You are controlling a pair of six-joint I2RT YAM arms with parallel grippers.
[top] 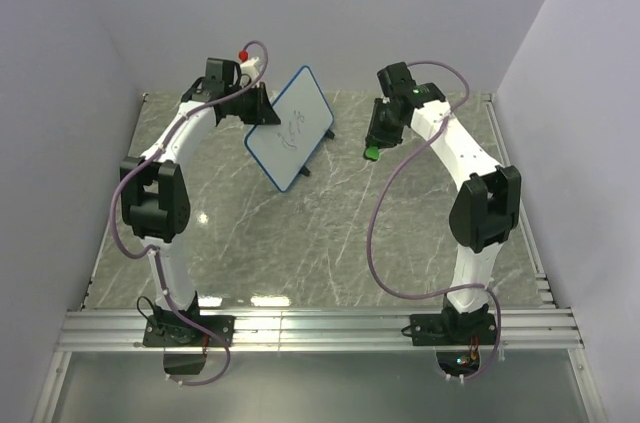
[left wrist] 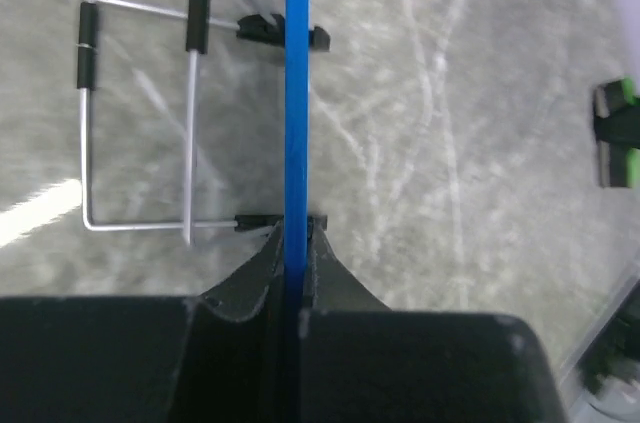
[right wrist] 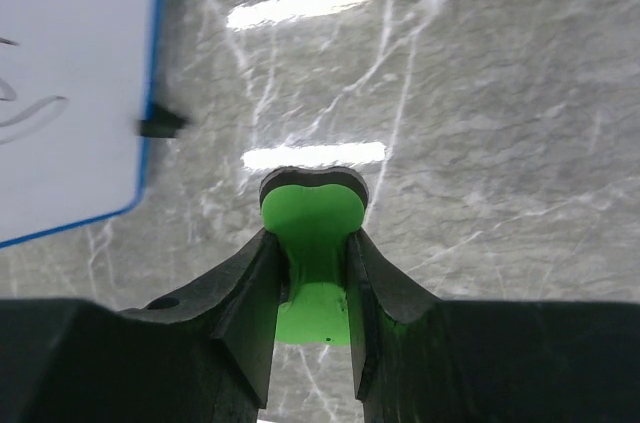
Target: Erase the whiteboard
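The whiteboard [top: 291, 128], white with a blue rim and faint dark scribbles, stands tilted at the back middle of the table. My left gripper [top: 262, 111] is shut on its upper left edge. In the left wrist view the blue rim [left wrist: 296, 103] runs edge-on between my fingers, with the wire stand [left wrist: 140, 113] behind it. My right gripper [top: 374, 148] hangs to the right of the board, apart from it, and is shut on a green eraser [right wrist: 312, 243]. The board's corner [right wrist: 75, 83] shows at the left of the right wrist view.
The grey marble tabletop [top: 300, 233] lies below both arms. Metal rails [top: 320, 328] run along the near edge and the right side. Grey walls close in at the back and sides. The eraser also shows at the right edge of the left wrist view [left wrist: 620, 143].
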